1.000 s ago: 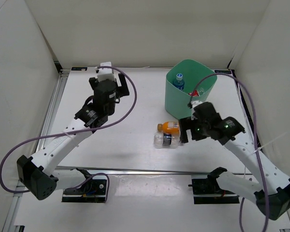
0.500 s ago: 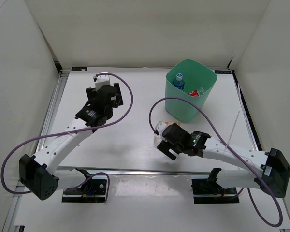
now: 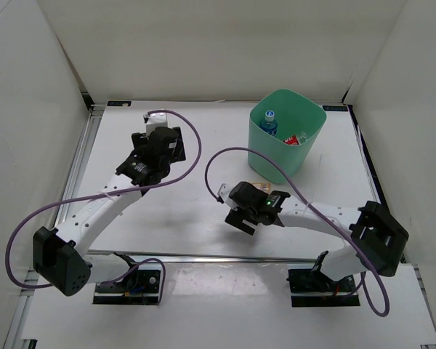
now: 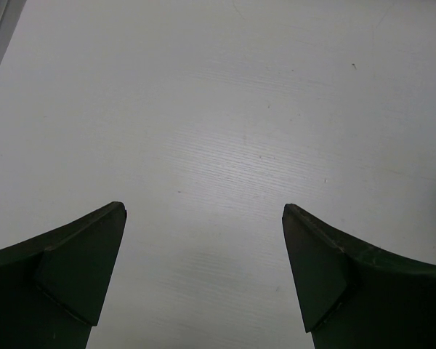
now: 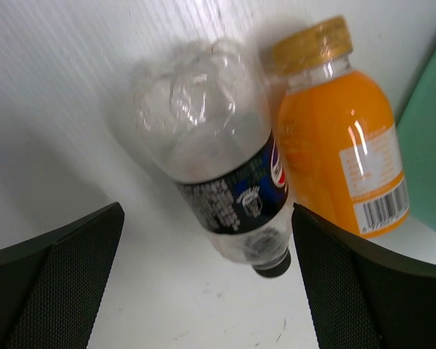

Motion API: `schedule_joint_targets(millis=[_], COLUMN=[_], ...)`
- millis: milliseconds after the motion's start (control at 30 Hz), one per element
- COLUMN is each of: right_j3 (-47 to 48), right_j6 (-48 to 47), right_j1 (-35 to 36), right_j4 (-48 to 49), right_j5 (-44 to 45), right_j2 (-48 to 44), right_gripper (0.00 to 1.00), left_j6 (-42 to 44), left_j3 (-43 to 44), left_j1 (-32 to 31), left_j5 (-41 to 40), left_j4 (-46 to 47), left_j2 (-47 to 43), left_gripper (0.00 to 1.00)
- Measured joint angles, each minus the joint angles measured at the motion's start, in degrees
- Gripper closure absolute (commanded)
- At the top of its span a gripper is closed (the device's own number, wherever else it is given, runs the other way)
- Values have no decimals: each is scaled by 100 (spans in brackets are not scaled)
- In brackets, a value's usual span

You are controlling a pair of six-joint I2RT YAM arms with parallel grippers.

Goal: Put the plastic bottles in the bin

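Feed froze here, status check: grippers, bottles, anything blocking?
Left gripper open over table. Right gripper open above dark-label bottle, orange bottle beside it, by bin. Blue-label bottle, red-label bottle in bin. Nothing blocking.

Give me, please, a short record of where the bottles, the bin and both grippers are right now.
In bin: blue-label bottle, red-label bottle
On table: orange bottle and dark-label bottle, lying side by side beside the bin
Left gripper: open, over bare table
Right gripper: open, above the two lying bottles, holding nothing
Left to put in: two bottles
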Motion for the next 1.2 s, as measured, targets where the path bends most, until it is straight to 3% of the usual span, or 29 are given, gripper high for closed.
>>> schedule_joint_targets(millis=[300,567,733,1200], right_j3=[201,205,238,380], right_j6=[-17,118,238,525], right_j1=[-122,-286,-326,-525], right_j4=[216,203,129,-31], right_j5=[-66,-278,-461,-1360], right_j2=[348,476,492,686], right_gripper=[0,16,33,28], left_j6=[46,90,107,151], left_j3=[4,83,247,269], left_j1=[219,389,422,422], left_j5=[24,85,109,133], left_j4=[-140,-219,-229,-310], left_j2=[-13,2,42,79], left_gripper=[0,0,0,0])
